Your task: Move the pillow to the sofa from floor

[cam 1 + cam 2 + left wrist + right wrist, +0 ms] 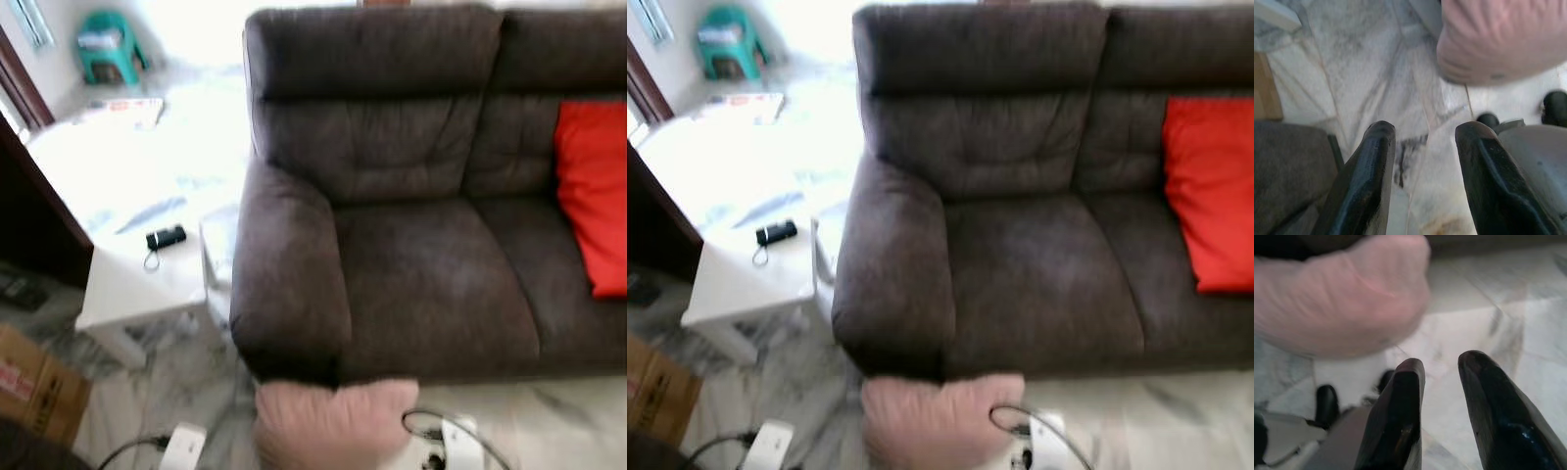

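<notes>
Head stereo pair looks forward and down at sofa (411,235) from close, nearly identical framing. Both wrist views face marble floor (1376,83) along own fingers (1364,186), sharing the pink pillow (1337,303) close up.

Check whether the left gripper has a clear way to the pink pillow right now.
Probably yes. The left gripper is open, with bare marble floor between its fingers and the pink pillow just ahead and to one side. Nothing lies between them, though the sofa stands close behind the pillow.
</notes>
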Robot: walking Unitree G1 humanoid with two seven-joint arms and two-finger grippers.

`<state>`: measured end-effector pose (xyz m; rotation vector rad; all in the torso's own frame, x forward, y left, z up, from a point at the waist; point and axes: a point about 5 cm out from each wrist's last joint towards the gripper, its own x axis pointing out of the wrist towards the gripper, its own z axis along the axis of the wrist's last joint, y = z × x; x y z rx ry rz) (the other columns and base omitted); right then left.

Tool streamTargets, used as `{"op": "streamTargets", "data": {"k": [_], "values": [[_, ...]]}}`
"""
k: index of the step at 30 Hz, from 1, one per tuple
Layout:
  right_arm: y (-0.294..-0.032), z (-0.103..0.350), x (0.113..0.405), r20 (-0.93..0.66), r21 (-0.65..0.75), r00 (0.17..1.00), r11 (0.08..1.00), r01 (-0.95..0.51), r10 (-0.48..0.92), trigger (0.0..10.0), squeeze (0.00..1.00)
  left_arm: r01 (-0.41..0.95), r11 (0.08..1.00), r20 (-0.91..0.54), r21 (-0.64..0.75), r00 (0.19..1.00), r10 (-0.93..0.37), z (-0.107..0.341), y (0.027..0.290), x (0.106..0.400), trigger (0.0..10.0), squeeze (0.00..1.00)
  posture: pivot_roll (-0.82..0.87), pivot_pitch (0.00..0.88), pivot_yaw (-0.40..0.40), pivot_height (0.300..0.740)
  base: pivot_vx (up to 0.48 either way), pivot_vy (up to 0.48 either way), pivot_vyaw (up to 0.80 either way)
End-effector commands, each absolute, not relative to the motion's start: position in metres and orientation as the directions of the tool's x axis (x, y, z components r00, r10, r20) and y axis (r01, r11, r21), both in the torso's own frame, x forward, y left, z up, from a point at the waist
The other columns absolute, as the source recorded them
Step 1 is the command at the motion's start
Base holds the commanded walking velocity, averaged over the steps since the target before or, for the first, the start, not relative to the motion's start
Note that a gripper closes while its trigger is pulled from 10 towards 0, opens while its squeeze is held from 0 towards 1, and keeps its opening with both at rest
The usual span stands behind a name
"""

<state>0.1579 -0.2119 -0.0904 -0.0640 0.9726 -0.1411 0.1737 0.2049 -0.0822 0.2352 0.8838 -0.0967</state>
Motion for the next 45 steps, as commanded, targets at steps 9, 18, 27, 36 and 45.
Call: {"op": "streamTargets", "data": {"k": [9, 18, 27, 36, 45], "values": [[-0.2071, -0.0908, 0.1590, -0.818, -0.093, 0.560, 0.992, 0.090, -0.128, 10.0, 0.00, 0.187, 0.968, -0.774, 0.170, 0.633, 0.014, -0.0824, 0.2063, 0.1722, 10.0, 0.00, 0.04, 0.072, 0.017, 0.740, 0.000, 0.000, 0.00], [-0.2037, -0.0905, 0.1610, -0.816, -0.089, 0.565, 0.993, 0.083, -0.121, 10.0, 0.00, 0.195, 0.966, -0.772, 0.170, 0.636, 0.007, -0.0821, 0.2047, 0.1732, 10.0, 0.00, 0.04, 0.073, 0.017, 0.740, 0.000, 0.000, 0.00], [-0.2033, -0.0900, 0.1623, -0.813, -0.089, 0.570, 0.993, 0.079, -0.118, 10.0, 0.00, 0.191, 0.968, -0.763, 0.164, 0.647, 0.002, -0.0817, 0.2011, 0.1745, 10.0, 0.00, 0.04, 0.073, 0.015, 0.740, 0.000, 0.000, 0.00], [-0.2027, -0.0896, 0.1632, -0.811, -0.087, 0.573, 0.993, 0.077, -0.115, 10.0, 0.00, 0.191, 0.968, -0.763, 0.165, 0.646, 0.003, -0.0825, 0.2000, 0.1730, 10.0, 0.00, 0.04, 0.073, 0.013, 0.740, 0.275, 0.000, 0.00], [-0.2014, -0.0887, 0.1656, -0.806, -0.085, 0.581, 0.994, 0.070, -0.110, 10.0, 0.00, 0.187, 0.967, -0.765, 0.170, 0.643, 0.010, -0.0829, 0.2017, 0.1716, 10.0, 0.00, 0.04, 0.075, 0.012, 0.740, 0.302, 0.000, 0.00]]}}
